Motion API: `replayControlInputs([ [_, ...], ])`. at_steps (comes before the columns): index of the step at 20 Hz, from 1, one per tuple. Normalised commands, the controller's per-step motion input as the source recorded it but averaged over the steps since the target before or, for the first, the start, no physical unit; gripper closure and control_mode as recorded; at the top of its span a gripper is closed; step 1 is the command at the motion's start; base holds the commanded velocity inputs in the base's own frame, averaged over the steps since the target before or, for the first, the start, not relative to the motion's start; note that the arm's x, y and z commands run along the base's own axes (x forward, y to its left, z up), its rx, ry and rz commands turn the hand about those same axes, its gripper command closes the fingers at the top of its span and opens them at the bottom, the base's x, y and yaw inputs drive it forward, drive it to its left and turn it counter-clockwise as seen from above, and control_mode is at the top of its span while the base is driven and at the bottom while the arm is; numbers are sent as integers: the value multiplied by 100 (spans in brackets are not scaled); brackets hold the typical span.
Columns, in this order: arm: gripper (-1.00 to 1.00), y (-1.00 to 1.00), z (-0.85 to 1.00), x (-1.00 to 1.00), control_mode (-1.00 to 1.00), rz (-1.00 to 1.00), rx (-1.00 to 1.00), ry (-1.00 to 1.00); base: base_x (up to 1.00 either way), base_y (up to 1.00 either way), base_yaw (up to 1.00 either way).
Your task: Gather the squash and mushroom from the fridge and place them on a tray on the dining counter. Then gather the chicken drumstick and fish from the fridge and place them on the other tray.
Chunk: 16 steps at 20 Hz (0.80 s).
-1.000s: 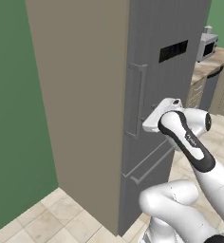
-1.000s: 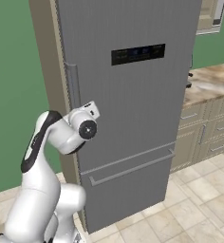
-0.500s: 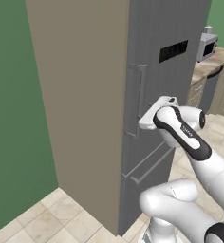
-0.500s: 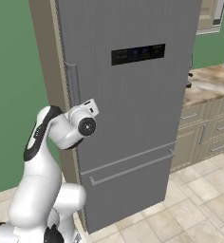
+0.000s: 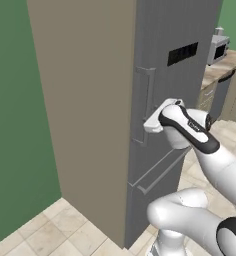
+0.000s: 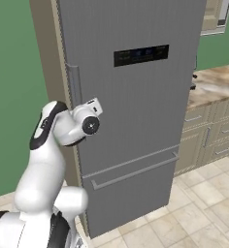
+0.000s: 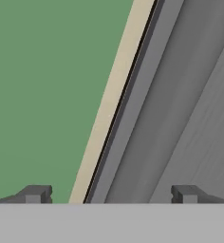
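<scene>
1. We see the fridge [image 6: 136, 121] standing shut, its tall grey door filling the middle of the right base view, with the black display panel [image 6: 140, 54] high on the door.

2. We find the long bar handle [image 5: 149, 102] running upright along the door's left edge; in the right base view the same handle [image 6: 74, 85] rises just above the robot's wrist.

3. We see the arm reaching up from the base, its hand pressed close to the handle's lower stretch in both base views; the fingers themselves are hidden behind the white wrist there.

4. In the hand view we look along the gripper [image 7: 111, 193]: its two dark fingertips [image 7: 35, 193] stand far apart at the bottom, spread as wide as they go, with nothing held between them.

5. Between those tips the hand view shows the grey door edge [image 7: 147, 118], a thin beige strip of the side panel [image 7: 116, 95] beside it, and the green wall [image 7: 47, 95] beyond. We cannot tell whether either fingertip touches the handle.

6. A lower bar [image 6: 136, 169] crosses the fridge front horizontally, below the hand.

7. To the right, we see beige cabinets [image 6: 211, 135] under a stone counter [image 6: 208, 87], and a tiled floor [image 6: 184, 213] at the fridge's foot.
</scene>
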Motion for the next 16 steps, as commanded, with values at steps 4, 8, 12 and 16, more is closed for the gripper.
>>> replayControlInputs([
  [4, -100, 1, 0, 23, -100, 0, 0, 0, 0, 0, 0],
  [8, -100, 14, 0, 18, -100, 0, 0, 0, 0, 0, 0],
  [12, -100, 26, 0, 19, -100, 0, 0, 0, 0, 0, 0],
  [16, -100, 31, 0, 23, -100, 0, 0, 0, 0, 0, 0],
])
